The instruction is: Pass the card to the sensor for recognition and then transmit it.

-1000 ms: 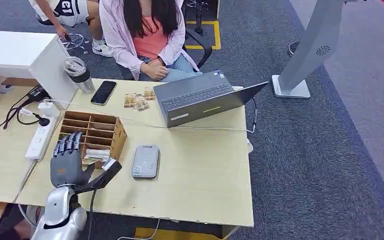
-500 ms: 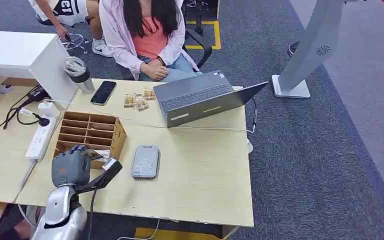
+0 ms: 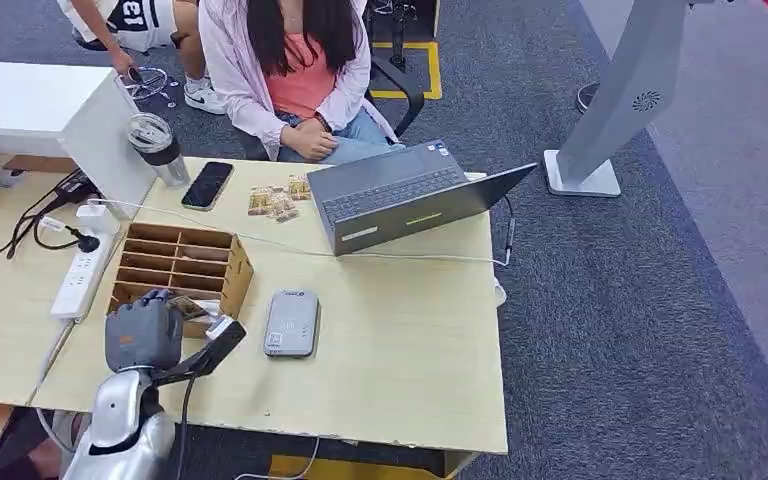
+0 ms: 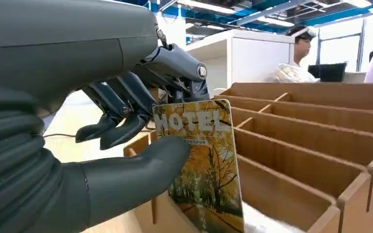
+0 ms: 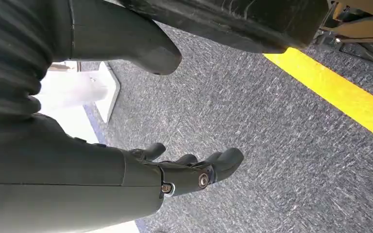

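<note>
Your left robot hand (image 4: 126, 141) has the card (image 4: 201, 160) pinched between its thumb and its fingers (image 4: 121, 109), and the card stands nearly upright with its lower edge down in the near corner slot of the wooden organizer (image 4: 320, 141). That upright hold makes sense: the slots are narrow and open at the top, so a card can only come out edge-on, and a pinch on the upper part leaves the rest free to slide clear of the dividers. In the head view the same robot hand (image 3: 143, 333) sits curled over the front corner of the organizer (image 3: 185, 262), close to the near edge of the worktop (image 3: 400, 350).

Just beside the organizer, on the laptop side, lies the flat grey card reader (image 3: 291, 323), face up, so the card only needs a short carry across to it. I judge that you are at the pull-out step; the scan and the handover are not yet done.

Beyond the reader stands an open laptop (image 3: 400, 195), and a person (image 3: 300, 70) sits at the far side of the worktop, probably the one to receive the card.

Your right robot hand (image 5: 189, 170) hangs over grey carpet, fingers loosely apart, holding nothing.
</note>
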Available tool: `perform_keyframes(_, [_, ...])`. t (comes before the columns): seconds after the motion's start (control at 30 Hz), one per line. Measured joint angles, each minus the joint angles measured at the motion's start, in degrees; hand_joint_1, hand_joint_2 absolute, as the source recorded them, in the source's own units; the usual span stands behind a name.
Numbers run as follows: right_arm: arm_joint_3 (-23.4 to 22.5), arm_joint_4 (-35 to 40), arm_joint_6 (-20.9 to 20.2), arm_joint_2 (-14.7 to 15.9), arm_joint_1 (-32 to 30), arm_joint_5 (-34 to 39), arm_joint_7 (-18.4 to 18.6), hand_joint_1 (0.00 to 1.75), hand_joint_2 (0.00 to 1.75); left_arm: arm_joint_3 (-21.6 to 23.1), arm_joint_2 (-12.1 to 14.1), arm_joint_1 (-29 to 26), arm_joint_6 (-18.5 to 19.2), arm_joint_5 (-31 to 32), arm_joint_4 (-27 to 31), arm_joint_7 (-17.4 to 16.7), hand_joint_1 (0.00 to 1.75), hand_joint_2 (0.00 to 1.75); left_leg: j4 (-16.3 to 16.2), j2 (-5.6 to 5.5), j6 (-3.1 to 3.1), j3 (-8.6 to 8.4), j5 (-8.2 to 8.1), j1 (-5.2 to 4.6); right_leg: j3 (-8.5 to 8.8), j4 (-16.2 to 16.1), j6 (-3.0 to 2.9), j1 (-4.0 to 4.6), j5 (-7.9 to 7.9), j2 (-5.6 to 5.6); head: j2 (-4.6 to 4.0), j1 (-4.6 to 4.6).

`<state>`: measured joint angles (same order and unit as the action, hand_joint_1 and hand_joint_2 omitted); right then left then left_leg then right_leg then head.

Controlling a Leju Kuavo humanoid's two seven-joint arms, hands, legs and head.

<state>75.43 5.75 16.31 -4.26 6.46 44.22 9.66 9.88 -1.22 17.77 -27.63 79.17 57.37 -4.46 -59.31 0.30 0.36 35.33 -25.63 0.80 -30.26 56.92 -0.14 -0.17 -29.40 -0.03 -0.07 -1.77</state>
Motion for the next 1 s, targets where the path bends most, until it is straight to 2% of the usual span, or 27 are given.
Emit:
perform_keyframes(0.43, [1.2,0.0,0.0,0.0,0.1,0.5,-0.4,0.0,1.75,0.4,2.2,5.3,2.1,0.3,4.1,0.6,1.75,1.75,0.0,-0.01,0.0,0.02,0.01,0.01,-0.02,0.0,0.0,0.0,0.01,0.01,0.0,0.02])
perform_keyframes(0.67, [1.5,0.0,0.0,0.0,0.1,0.5,-0.8,0.0,1.75,1.7,3.8,15.0,5.0,1.3,5.1,1.1,1.75,1.75,0.0,-0.01,0.06,0.01,0.07,0.01,0.0,0.0,0.04,0.01,0.07,0.0,0.0,0.0])
perform_keyframes(0.83, [2.4,0.0,-0.3,0.0,0.2,0.4,-0.8,0.0,1.75,1.9,4.6,22.4,3.1,3.0,3.3,0.6,1.75,1.75,0.0,0.01,0.06,0.01,0.07,0.0,0.0,0.0,0.02,0.01,0.1,0.03,0.0,0.0])
perform_keyframes(1.0, [2.6,0.0,-0.3,0.0,0.3,0.4,-0.8,0.0,1.75,1.9,5.0,25.2,2.2,3.1,1.4,0.7,1.75,1.75,-0.1,0.01,0.06,0.02,0.06,0.0,-0.01,0.0,0.03,0.01,0.1,0.03,0.0,0.02])
